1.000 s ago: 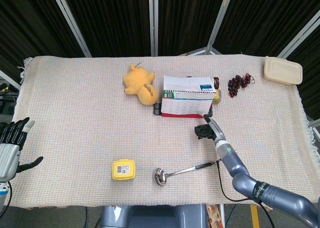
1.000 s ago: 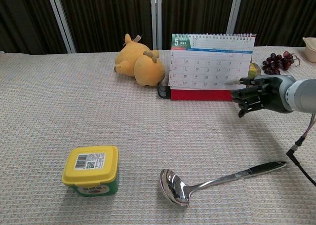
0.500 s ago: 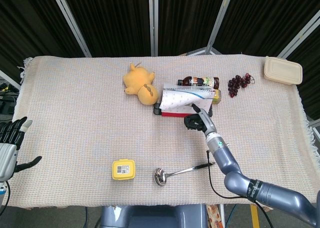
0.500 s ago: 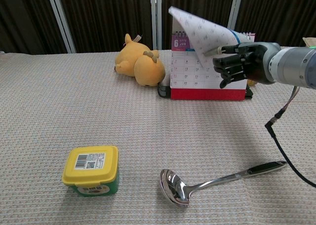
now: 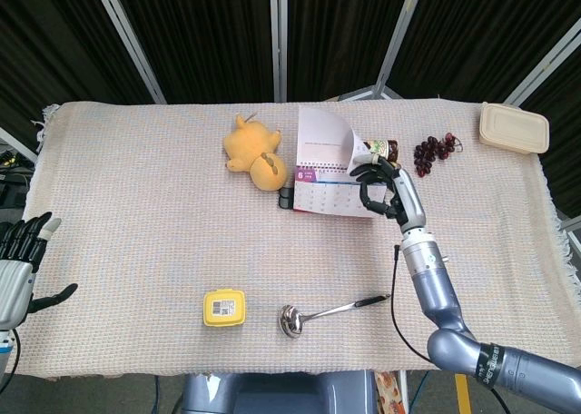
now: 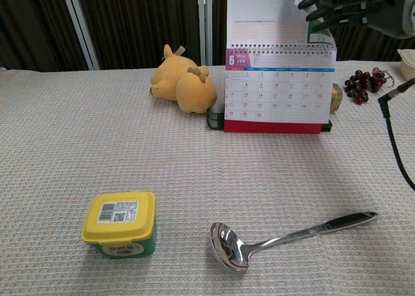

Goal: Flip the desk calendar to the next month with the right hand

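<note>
The desk calendar stands at the back middle of the table on its red base, with the June sheet facing front. The May sheet is lifted straight up above the spiral binding. My right hand is high at the sheet's upper right corner, and its fingertips hold that edge. In the head view the right hand is at the right end of the calendar, with the raised sheet curling behind it. My left hand is off the table's left edge, fingers spread, holding nothing.
A yellow plush toy lies just left of the calendar. A bottle lies behind it, grapes are to its right, and a beige lidded box is at the far right. A yellow-lidded tub and a metal ladle lie near the front.
My right hand has risen from the calendar's lower right corner to above it, carrying the May sheet up and over. June now shows on the front.
</note>
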